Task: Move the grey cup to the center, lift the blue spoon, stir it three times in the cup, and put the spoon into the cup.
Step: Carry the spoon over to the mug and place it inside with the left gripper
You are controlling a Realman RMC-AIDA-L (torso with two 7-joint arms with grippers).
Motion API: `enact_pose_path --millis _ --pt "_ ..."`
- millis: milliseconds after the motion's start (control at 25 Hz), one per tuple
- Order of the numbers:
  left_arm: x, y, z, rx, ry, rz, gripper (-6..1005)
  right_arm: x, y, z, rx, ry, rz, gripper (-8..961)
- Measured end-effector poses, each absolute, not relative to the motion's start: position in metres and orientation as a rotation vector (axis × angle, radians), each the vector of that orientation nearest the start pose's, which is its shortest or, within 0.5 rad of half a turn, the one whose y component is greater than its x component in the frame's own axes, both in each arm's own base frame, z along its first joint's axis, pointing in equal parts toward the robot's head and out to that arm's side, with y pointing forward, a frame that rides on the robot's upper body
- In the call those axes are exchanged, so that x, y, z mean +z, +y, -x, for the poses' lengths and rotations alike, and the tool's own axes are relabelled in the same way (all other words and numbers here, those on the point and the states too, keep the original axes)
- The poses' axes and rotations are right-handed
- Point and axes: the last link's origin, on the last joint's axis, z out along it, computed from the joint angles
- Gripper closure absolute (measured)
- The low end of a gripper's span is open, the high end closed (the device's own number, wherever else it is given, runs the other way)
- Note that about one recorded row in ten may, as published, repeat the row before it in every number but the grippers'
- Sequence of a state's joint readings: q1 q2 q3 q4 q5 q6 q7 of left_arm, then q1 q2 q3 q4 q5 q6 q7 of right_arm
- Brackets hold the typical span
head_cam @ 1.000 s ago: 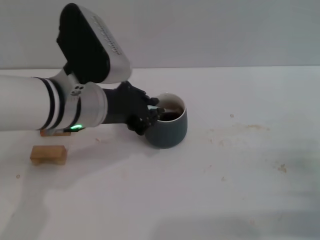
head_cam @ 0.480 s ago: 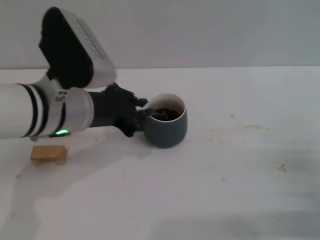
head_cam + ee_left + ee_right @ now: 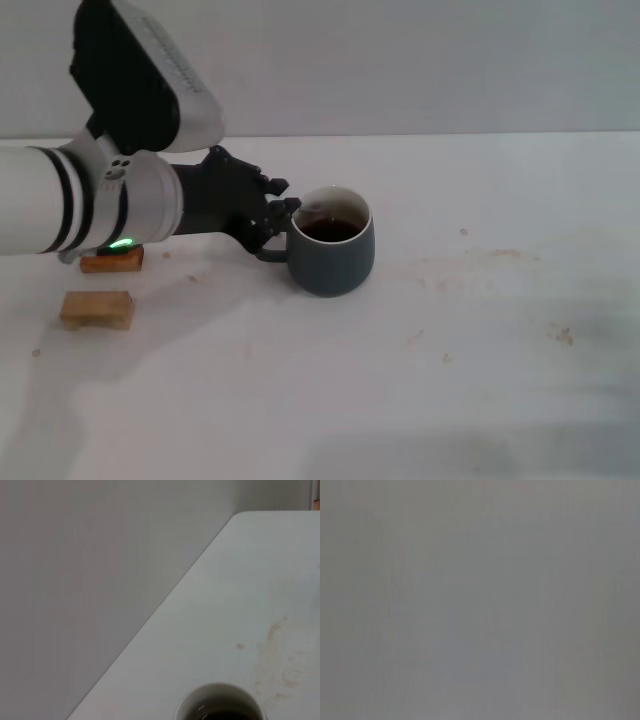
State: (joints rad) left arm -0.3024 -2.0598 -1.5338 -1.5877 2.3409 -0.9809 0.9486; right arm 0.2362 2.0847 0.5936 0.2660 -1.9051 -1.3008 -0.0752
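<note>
Grey cup (image 3: 333, 254) sits mid-table, dark liquid inside, with your left gripper (image 3: 275, 212) just beside its handle; its fingers are only slightly open. Swing carelessly and you'd knock the cup, slopping liquid.

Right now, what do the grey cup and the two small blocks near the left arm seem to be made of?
The grey cup looks like glazed ceramic: matte slate outside, glossy white rim and interior around dark liquid. The two blocks look like unfinished wood, tan and dull; one is partly hidden behind the arm. The left gripper sits by the cup's handle.
</note>
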Motion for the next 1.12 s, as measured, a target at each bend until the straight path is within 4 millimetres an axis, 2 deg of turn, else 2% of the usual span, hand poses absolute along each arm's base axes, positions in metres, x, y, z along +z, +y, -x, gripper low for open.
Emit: enact_pose_path --millis 320,520,840,1120 --pt "-0.012 0.354 0.138 -0.045 -0.209 2.533 823 -0.011 0.262 -0.362 0.568 0.545 1.407 955" --pt "-0.025 0.345 0.127 -0.050 -0.163 2.579 823 -0.011 0.262 -0.362 0.568 0.545 1.406 955" --pt "-0.020 0.339 0.139 -0.030 -0.198 2.568 824 -0.011 0.262 -0.362 0.568 0.546 1.406 955" --pt "-0.002 0.346 0.155 0.025 -0.241 2.495 824 -0.010 0.263 -0.362 0.569 0.545 1.402 955"
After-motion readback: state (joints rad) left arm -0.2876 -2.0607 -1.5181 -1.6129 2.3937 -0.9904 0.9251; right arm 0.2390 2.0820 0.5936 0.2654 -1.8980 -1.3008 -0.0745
